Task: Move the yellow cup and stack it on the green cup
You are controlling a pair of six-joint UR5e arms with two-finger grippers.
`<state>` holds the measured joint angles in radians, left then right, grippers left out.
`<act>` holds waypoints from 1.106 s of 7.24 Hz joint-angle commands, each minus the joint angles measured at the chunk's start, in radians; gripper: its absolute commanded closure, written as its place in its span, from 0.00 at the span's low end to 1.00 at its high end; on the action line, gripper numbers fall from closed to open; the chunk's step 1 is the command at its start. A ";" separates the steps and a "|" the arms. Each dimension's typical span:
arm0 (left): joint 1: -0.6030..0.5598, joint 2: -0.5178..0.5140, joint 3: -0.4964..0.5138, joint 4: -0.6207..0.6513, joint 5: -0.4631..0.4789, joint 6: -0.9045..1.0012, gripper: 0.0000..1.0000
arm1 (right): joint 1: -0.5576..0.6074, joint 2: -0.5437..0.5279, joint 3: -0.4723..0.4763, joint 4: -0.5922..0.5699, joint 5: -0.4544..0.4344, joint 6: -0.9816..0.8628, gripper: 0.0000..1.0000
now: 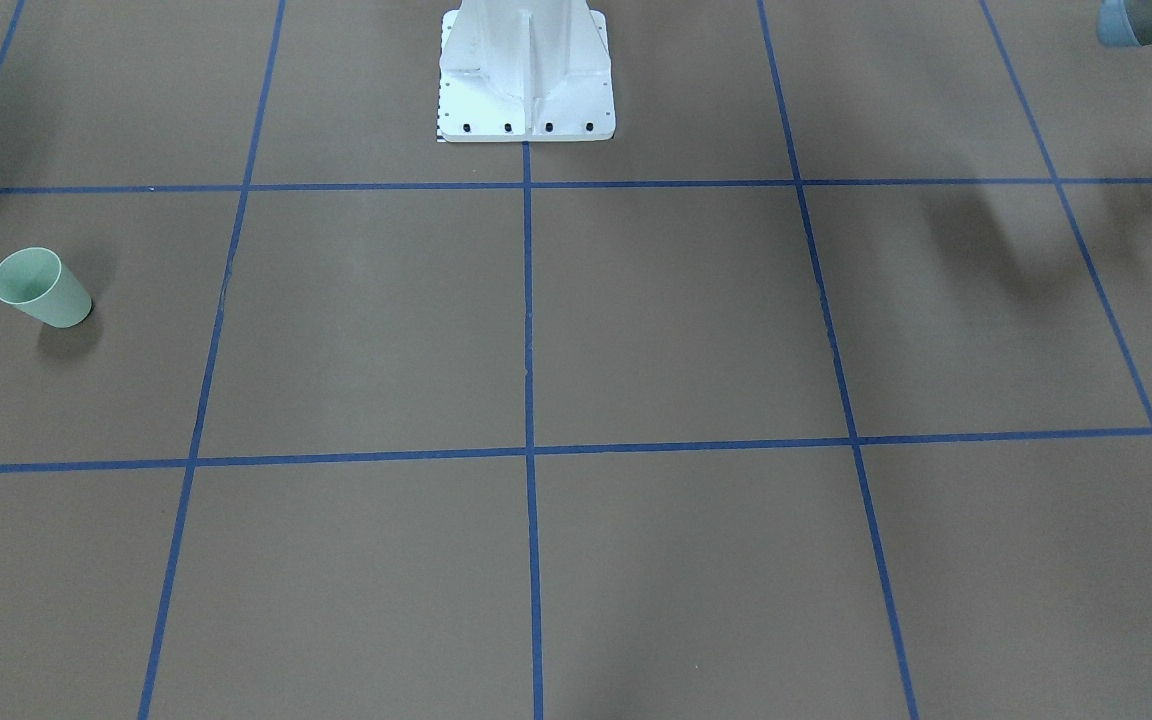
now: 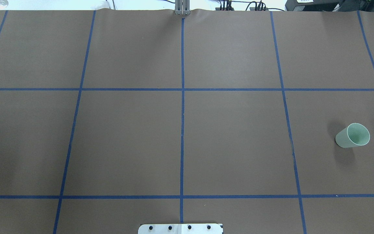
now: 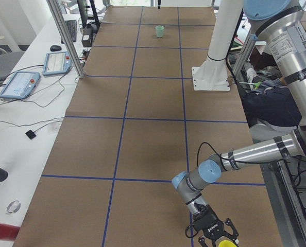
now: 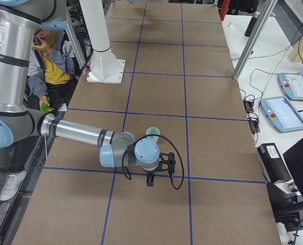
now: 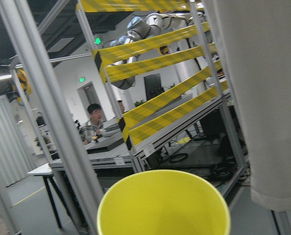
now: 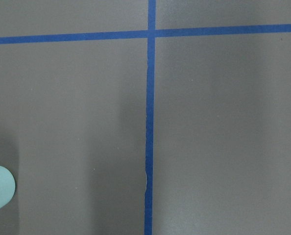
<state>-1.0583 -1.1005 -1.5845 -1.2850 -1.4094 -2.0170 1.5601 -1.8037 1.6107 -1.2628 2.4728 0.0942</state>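
Two cups are well apart: the green cup (image 2: 352, 135) stands upright on the brown table (image 2: 125, 136) near the right gripper (image 4: 149, 179), and the yellow cup (image 5: 162, 205) is close under the left wrist camera, by the left gripper (image 3: 215, 234). Whether either gripper is spread or pinching, I cannot tell.

silver arm tubes (image 3: 256, 150), pale blue joint caps (image 3: 210, 172), white bolted pedestal (image 1: 526, 80)

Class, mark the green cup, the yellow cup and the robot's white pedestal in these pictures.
green cup (image 2: 352, 136), overhead view, inner wall just inside the rim.
yellow cup (image 5: 163, 208), left wrist view, inside of its open mouth.
white pedestal (image 1: 526, 70), front-facing view, ribbed foot above the bolted plate.
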 commanded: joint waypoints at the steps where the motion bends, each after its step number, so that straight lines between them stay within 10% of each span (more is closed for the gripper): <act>1: -0.095 -0.001 -0.031 -0.234 0.202 0.178 0.98 | 0.000 0.001 0.000 -0.001 0.000 0.002 0.00; 8: -0.212 -0.057 -0.077 -1.255 0.277 0.852 1.00 | 0.003 0.007 0.006 0.006 -0.031 0.002 0.00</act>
<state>-1.2712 -1.1267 -1.6388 -2.4317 -1.1276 -1.2456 1.5615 -1.7941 1.6164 -1.2620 2.4440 0.0967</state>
